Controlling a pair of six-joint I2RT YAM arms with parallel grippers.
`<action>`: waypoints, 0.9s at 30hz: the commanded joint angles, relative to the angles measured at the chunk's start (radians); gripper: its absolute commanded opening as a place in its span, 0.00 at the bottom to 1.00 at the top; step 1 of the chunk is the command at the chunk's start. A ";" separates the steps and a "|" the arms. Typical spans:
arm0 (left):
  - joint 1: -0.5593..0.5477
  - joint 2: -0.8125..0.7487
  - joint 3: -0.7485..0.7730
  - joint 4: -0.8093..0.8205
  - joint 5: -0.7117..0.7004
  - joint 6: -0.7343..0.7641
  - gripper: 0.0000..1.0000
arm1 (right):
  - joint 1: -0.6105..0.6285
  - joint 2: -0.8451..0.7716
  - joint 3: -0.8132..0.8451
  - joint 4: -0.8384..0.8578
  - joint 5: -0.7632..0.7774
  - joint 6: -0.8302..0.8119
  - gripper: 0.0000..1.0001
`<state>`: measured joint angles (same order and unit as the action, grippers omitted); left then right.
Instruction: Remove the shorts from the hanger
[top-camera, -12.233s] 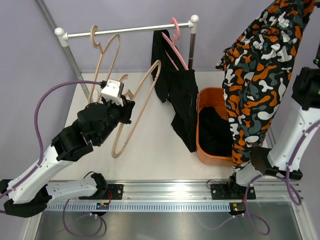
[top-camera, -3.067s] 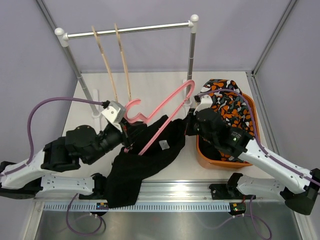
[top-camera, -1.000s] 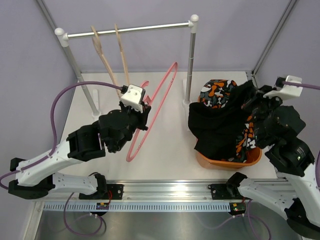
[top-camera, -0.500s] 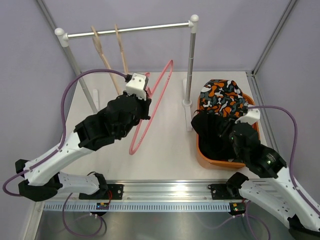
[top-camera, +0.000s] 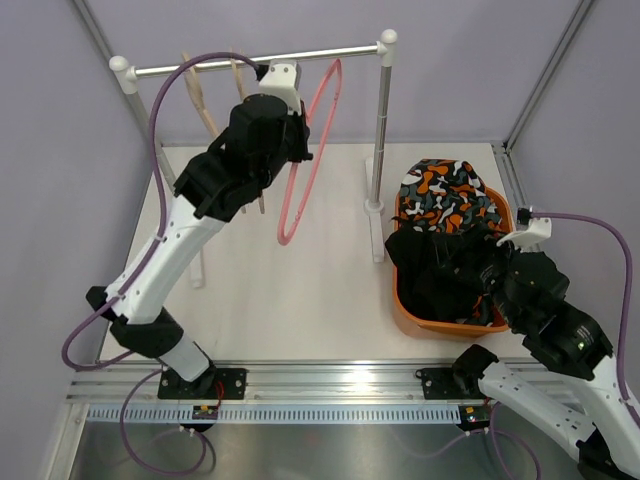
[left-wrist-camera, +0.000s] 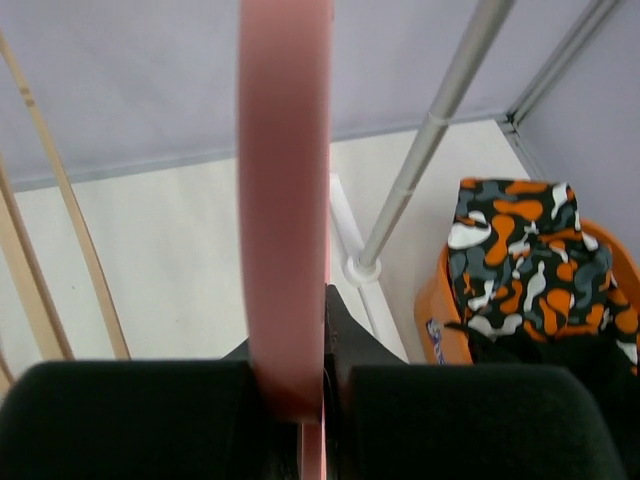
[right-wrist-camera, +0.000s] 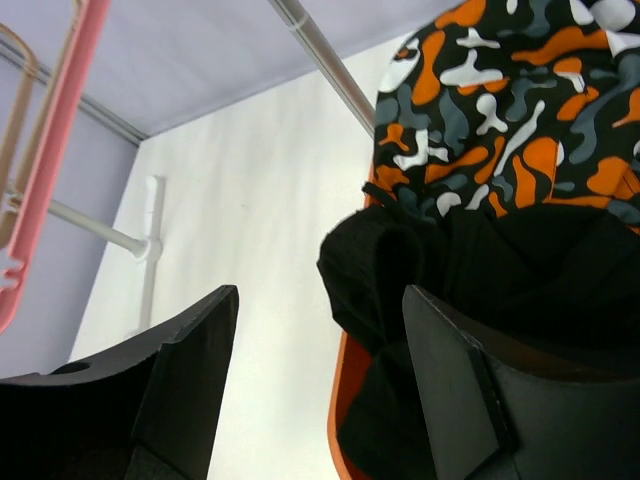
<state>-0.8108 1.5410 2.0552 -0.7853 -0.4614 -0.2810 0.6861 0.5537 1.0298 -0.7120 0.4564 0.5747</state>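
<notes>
Where your right tool (right-wrist-camera: 315, 340) hangs with its jaws spread and empty, you see the orange basket (top-camera: 405, 312) on the table (top-camera: 300, 290) just below it. It holds crumpled black shorts (top-camera: 440, 280) nearest you and the orange-blotched patterned shorts (top-camera: 450, 195) behind. Farther back, your left tool (left-wrist-camera: 290, 405) clamps the pink hanger (top-camera: 305, 150) by the rail (top-camera: 200, 65).

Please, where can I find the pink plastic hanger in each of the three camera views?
Top external: pink plastic hanger, upper centre.
Left wrist: broad blurred vertical band, left of centre.
Right wrist: thin slanted bar, top left corner.
Shared landmark: orange, white, grey and black patterned shorts.
</notes>
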 joint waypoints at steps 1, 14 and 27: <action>0.065 0.109 0.152 -0.012 0.091 0.017 0.00 | -0.003 -0.003 0.062 -0.018 -0.030 -0.035 0.76; 0.219 0.194 0.137 0.283 0.133 0.088 0.00 | -0.003 0.018 0.131 -0.029 -0.053 -0.105 0.77; 0.222 0.202 0.160 0.347 0.055 0.120 0.01 | -0.003 -0.005 0.130 -0.047 -0.050 -0.138 0.78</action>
<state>-0.5941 1.7863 2.1796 -0.5385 -0.3706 -0.1795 0.6861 0.5537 1.1385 -0.7532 0.4168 0.4614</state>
